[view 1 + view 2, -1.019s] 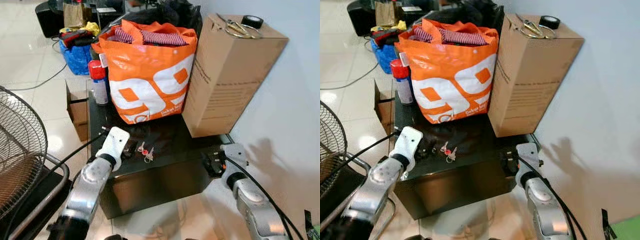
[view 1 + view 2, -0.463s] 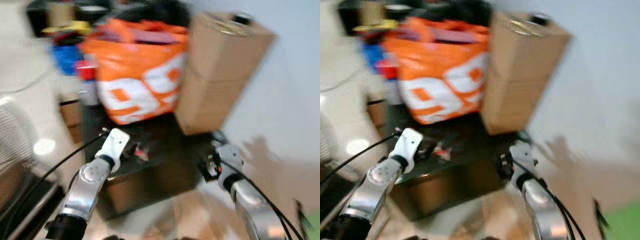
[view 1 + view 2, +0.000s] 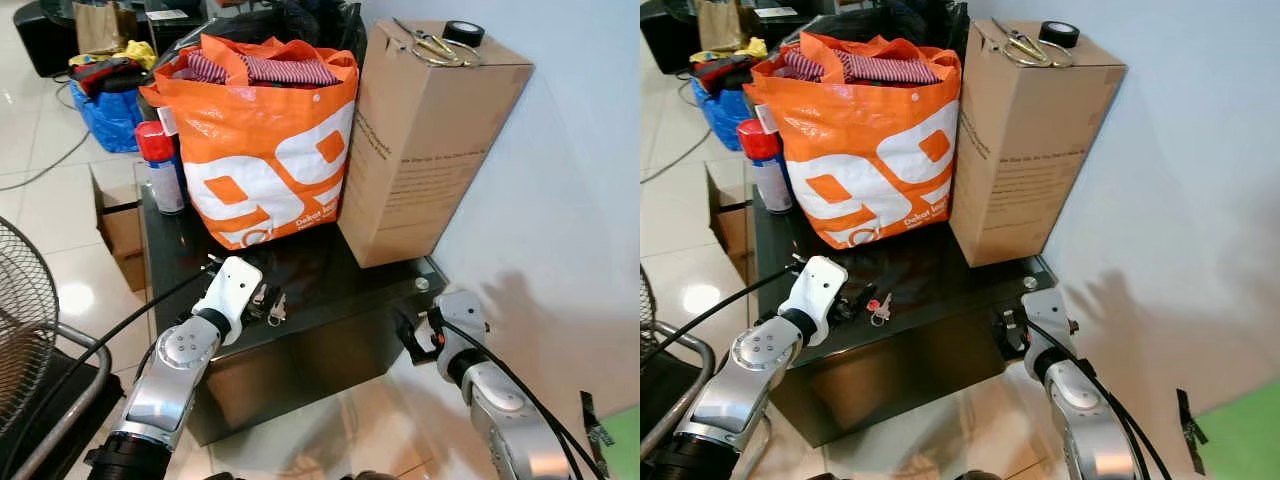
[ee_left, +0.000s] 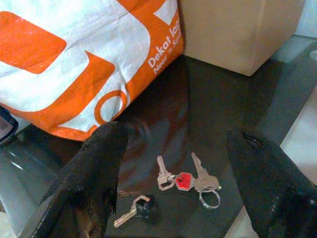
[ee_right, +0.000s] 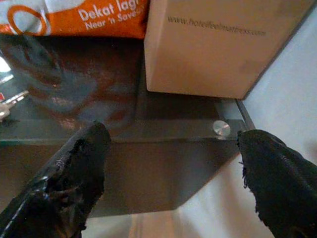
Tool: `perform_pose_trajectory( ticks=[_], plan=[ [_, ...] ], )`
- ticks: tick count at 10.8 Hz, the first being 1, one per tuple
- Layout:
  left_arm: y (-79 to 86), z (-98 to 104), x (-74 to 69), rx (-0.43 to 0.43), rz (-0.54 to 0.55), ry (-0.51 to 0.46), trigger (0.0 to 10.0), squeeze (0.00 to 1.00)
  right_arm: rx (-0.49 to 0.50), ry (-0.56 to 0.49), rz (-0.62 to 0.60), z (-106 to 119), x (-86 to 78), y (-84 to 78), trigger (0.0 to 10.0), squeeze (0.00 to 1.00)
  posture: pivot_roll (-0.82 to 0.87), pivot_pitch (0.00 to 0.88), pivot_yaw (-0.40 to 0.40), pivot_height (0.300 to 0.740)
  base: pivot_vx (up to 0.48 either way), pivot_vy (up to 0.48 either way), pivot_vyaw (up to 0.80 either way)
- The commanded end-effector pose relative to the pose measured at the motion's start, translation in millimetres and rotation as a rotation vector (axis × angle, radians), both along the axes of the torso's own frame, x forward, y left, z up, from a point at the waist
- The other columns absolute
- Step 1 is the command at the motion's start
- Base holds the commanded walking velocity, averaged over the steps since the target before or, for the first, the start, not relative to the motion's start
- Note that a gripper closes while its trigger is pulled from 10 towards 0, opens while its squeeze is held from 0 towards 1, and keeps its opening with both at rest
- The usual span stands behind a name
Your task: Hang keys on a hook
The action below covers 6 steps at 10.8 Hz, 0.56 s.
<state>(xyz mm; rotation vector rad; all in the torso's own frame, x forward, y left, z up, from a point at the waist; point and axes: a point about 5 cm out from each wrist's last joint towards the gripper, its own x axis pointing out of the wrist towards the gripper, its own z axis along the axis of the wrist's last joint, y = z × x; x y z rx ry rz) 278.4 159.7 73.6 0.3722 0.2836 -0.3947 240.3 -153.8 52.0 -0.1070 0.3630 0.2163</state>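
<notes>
A bunch of silver keys with a red tag (image 4: 185, 179) lies on the dark glass table (image 3: 330, 275), near its front edge. A single key with a black head (image 4: 136, 210) lies close beside it. My left gripper (image 4: 178, 133) is open well above the table, and the keys are seen between its two black fingers (image 4: 94, 173), untouched. In the eye views the keys (image 3: 272, 305) sit right at the tip of my left gripper (image 3: 258, 298). My right gripper (image 3: 415, 335) is open and empty, low beside the table's front right corner.
An orange shopping bag (image 3: 265, 130) and a tall cardboard box (image 3: 425, 140) stand at the back of the table. A red-capped spray can (image 3: 160, 165) is at its left. A fan (image 3: 30, 310) stands on the floor to my left, and a white wall (image 3: 570, 170) is on the right.
The camera swung right with blur and is now steady. My left gripper has closed in on the keys. The right gripper stays by the table corner.
</notes>
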Motion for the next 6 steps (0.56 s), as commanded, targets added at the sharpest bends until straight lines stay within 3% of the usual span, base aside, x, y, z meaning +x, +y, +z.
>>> perform_pose_trajectory(
  ticks=[1,2,6],
  plan=[
    [-3.6,9.3,3.3,-0.015,-0.022,-0.023,10.0,0.0,-0.007,0.008,-0.031,-2.8,-0.3,-5.3,10.0,0.0,-0.09,0.0,-0.033,0.74,0.0,0.0,-0.8],
    [-1.8,11.1,3.3,-0.035,-0.017,-0.021,10.0,0.0,-0.001,0.001,-0.052,-3.2,-0.4,-3.8,10.0,0.0,-0.1,0.0,-0.009,0.74,0.259,0.0,-0.8],
    [6.4,20.0,6.9,-0.058,0.0,-0.032,10.0,0.0,0.005,-0.028,-0.051,-1.4,1.7,3.1,10.0,0.0,-0.09,0.0,0.039,0.74,0.27,0.0,0.0]
  ],
)
